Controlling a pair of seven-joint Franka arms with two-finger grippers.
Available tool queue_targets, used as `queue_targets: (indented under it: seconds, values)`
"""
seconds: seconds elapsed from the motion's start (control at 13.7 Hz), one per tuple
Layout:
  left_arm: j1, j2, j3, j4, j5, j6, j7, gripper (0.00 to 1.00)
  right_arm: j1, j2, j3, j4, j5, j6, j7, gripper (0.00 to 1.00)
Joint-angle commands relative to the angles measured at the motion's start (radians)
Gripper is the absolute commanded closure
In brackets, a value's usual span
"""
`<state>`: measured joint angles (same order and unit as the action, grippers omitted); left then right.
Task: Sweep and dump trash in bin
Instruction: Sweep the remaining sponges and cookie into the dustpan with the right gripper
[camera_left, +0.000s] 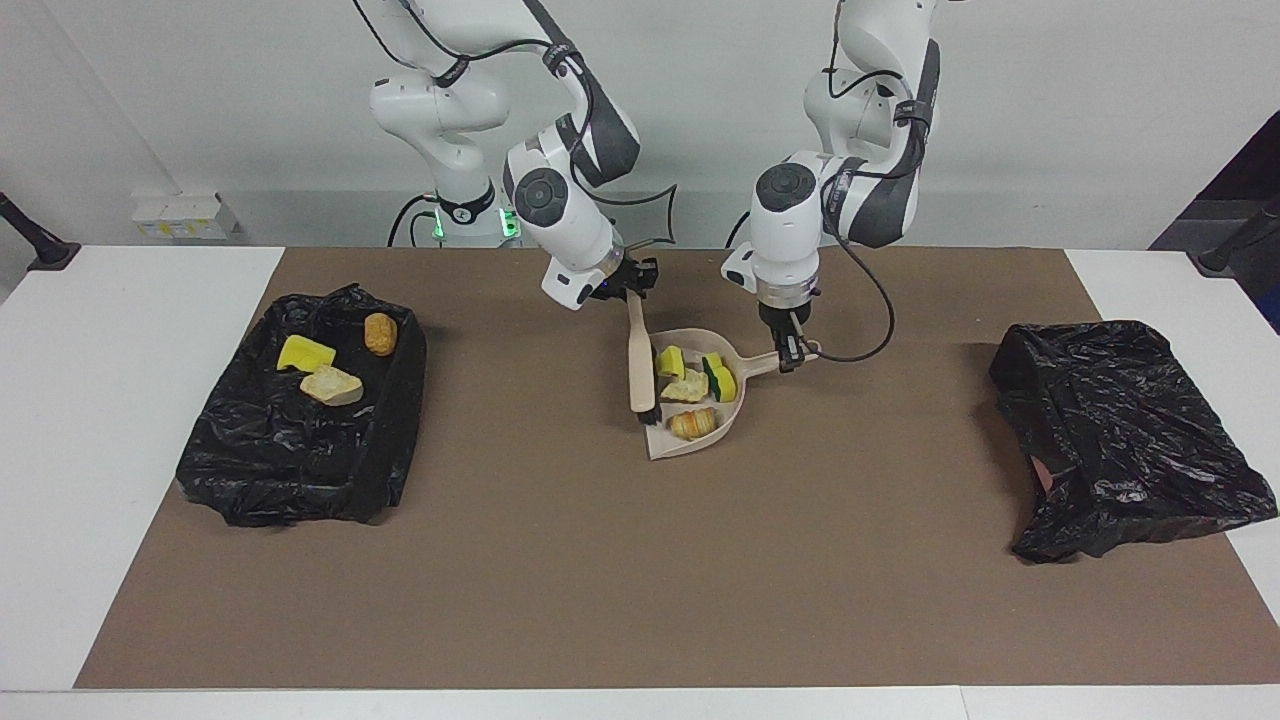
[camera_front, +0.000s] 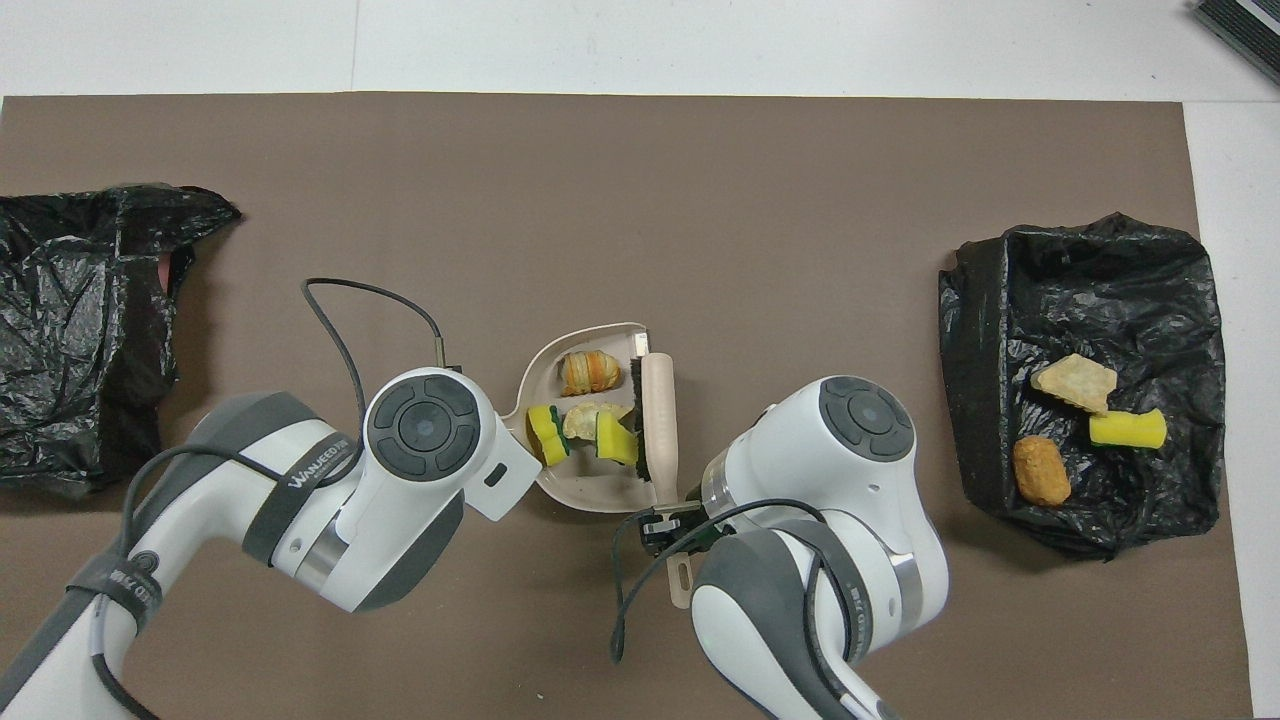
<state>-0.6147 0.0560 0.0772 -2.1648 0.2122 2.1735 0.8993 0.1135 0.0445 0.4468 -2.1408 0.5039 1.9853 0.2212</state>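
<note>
While the left gripper (camera_left: 792, 358) clamps the dustpan (camera_left: 693, 432) handle above the desk (camera_left: 600, 580), the right gripper (camera_left: 632, 292) grips the brush (camera_left: 640, 360), penning four scraps (camera_left: 694, 385) inside.

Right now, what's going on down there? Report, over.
Left gripper shut on dustpan handle. Right gripper shut on brush. Four scraps in the dustpan, brush at its mouth. Three more in the bin. Nothing blocking.

A brown mat (camera_left: 640, 560) covers the white table (camera_left: 110, 420); other non-task things show around it.
</note>
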Motion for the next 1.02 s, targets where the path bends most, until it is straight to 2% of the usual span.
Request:
queue_targets:
  seconds: [0.0,0.15,0.29,0.44,0.58,0.73,0.95]
  values:
    - [0.036,-0.027,-0.002,-0.040,0.021,0.029,0.070,1.00,-0.017,-0.079,-0.005,0.038,-0.086,-0.133,0.013,1.00]
    - [0.047,-0.025,-0.002,-0.040,0.019,0.031,0.090,1.00,-0.018,-0.133,-0.003,0.036,-0.210,-0.239,0.050,1.00]
    - [0.072,-0.019,-0.002,-0.033,0.016,0.039,0.116,1.00,-0.008,-0.184,0.010,0.018,-0.237,-0.310,0.113,1.00]
    - [0.089,-0.015,-0.002,-0.021,0.007,0.039,0.167,1.00,0.006,-0.247,0.052,-0.034,-0.232,-0.332,0.167,1.00]
    - [0.151,-0.031,-0.003,-0.012,-0.007,0.023,0.237,1.00,0.009,-0.290,0.058,-0.086,-0.171,-0.307,0.172,1.00]
    - [0.180,-0.088,0.006,-0.013,-0.034,0.005,0.314,1.00,0.009,-0.282,0.082,-0.085,-0.110,-0.289,0.211,1.00]
    - [0.312,-0.157,0.007,-0.013,-0.111,-0.058,0.447,1.00,0.011,-0.203,0.216,-0.106,-0.105,-0.095,0.395,1.00]
